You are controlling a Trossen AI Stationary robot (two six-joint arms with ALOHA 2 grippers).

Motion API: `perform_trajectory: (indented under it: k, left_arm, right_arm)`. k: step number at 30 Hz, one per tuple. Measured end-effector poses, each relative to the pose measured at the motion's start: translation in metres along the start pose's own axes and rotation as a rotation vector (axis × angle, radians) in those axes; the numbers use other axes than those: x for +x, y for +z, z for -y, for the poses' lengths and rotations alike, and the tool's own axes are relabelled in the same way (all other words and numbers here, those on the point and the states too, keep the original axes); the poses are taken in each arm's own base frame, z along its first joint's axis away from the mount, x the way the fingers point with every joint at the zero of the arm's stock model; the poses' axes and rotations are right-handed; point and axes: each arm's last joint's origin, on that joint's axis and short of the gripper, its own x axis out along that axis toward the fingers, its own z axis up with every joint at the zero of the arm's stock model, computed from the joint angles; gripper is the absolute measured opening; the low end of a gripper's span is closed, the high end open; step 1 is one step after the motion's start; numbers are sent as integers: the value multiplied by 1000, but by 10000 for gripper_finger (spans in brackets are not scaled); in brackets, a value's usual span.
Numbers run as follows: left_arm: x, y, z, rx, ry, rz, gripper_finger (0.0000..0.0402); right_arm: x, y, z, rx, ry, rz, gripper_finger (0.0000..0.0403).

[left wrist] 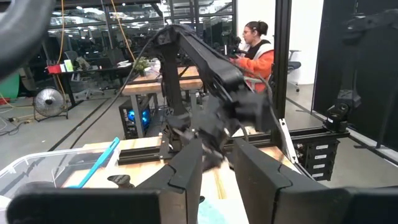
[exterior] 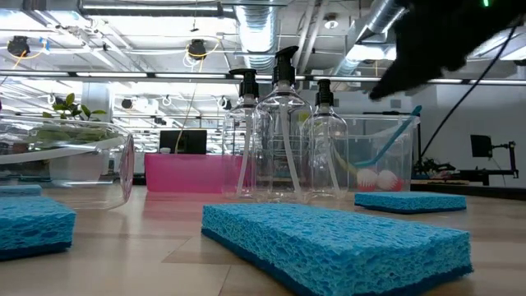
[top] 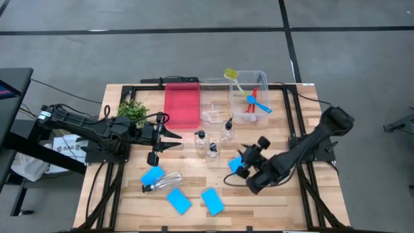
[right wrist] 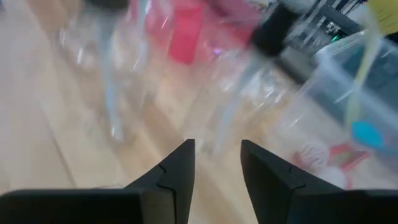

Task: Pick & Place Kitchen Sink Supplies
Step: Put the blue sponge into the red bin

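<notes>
Bright-blue sponges (top: pixel 178 201) lie on the pale wooden table (top: pixel 278 200); the tray (top: pixel 182 107) is red, the bottles (top: pixel 212 151) clear with black pumps.

brushes (top: pixel 249 96) in bin (top: pixel 263 77), bottles (top: pixel 211 144) mid-table

Around your wooden table (top: pixel 272 200) you have a grey floor (top: pixel 194 58) crossed by dark lines, exposed ducts (exterior: pixel 271 16) and strip lights overhead, and workbenches (left wrist: pixel 155 84) beyond, where a person (left wrist: pixel 258 53) in orange sits.
</notes>
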Motion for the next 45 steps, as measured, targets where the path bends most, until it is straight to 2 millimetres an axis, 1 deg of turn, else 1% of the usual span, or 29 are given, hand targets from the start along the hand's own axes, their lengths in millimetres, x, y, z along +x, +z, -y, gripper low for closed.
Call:
perform_trajectory:
  k: [4, 10, 14, 18, 21, 27, 32, 38, 42, 45]
  left_arm:
    - [0, 0, 0, 0, 0, 0, 92]
    - [0, 0, 0, 0, 0, 1, 92]
    - [0, 0, 0, 0, 0, 1, 92]
    - [0, 0, 0, 0, 0, 1, 92]
    - [0, 0, 0, 0, 0, 1, 92]
    - [0, 0, 0, 0, 0, 1, 92]
    - [0, 0, 0, 0, 0, 1, 92]
    - [0, 0, 0, 0, 0, 0, 92]
    - [0, 0, 0, 0, 0, 1, 92]
    - [0, 0, 0, 0, 0, 1, 92]
  right_arm:
    - [14, -21, -18, -1, -12, -84, 122]
    - [32, -50, -33, 1, -29, -242, 122]
    - [44, -63, -42, -24, -21, -317, 122]
    - [57, -72, -49, -71, 4, -393, 122]
    - [66, -76, -54, -84, 19, -414, 122]
    - [73, -75, -55, -56, 21, -417, 122]
    - [69, -68, -53, -49, 23, -395, 122]
    - [51, -46, -43, 5, 66, -341, 122]
    - [31, -30, -38, 44, 88, -212, 122]
    - [15, -22, -37, 75, 117, -128, 122]
